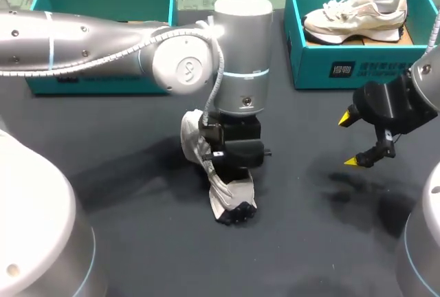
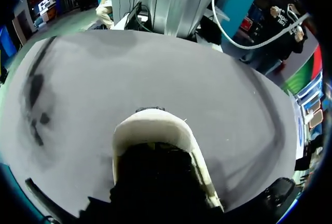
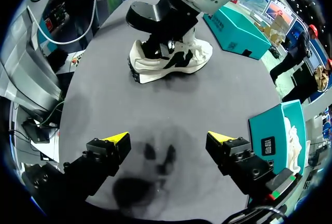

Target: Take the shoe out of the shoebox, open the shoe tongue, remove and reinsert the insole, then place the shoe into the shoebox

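Shoe: is lying mid-table.
Left gripper: is sitting at the shoe's opening; impossible to tell whether it is gripping.
Right gripper: is hanging open at the right.
Handling: probably light, the soft upper giving; the heel collar is looking firmest.

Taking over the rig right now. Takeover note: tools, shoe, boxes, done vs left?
Left tool: down at the shoe's opening; can't tell whether it's gripping.
Right tool: open, empty, above the table, apart from the shoe.
Shoe: on its sole mid-table.
Left shoebox: no shoe visible inside. Right shoebox: holds a second shoe.
Done: shoe out.
Left: tongue and insole state not visible, so check them, then put the shoe back in its box.
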`<state>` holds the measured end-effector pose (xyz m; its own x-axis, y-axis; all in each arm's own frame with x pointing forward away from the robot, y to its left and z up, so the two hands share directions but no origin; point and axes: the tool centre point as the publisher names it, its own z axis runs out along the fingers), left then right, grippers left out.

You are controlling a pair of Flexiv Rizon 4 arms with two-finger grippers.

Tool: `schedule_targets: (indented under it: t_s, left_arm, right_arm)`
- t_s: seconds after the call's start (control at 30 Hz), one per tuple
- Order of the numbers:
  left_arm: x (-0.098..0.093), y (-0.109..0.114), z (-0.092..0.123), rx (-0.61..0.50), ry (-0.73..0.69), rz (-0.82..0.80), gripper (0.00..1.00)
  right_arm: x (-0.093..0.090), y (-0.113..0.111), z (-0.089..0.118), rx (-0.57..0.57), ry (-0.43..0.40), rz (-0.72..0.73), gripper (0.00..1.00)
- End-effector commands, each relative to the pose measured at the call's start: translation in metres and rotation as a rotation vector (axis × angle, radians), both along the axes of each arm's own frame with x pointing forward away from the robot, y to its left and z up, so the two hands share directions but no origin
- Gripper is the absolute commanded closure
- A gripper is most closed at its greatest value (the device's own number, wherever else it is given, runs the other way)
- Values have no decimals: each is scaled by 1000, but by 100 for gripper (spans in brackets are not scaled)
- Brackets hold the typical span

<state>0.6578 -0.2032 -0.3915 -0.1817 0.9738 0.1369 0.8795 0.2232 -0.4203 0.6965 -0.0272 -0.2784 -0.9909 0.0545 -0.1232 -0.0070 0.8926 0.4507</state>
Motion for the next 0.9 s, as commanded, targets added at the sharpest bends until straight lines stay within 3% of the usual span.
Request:
schedule_targets:
  t_s: [0.03, 0.33, 0.5, 0.73, 0.9]
  left_arm:
    - [7, -9, -18, 44, -19, 21, 100]
    - [26, 24, -19, 103, -136, 172, 100]
    - [38, 43, -2, 50, -133, 232, 100]
    - [28, 32, 19, -58, -110, 180, 100]
    - [8, 8, 17, -89, -89, 112, 100]
  right_arm:
    - [-1, 0, -1, -2, -2, -1, 0]
    - [-1, 0, -1, -2, -2, -1, 0]
    - [-1, 0, -1, -2, -2, -1, 0]
    - [-1, 0, -1, -2, -2, -1, 0]
    - [-1, 0, -1, -2, -2, -1, 0]
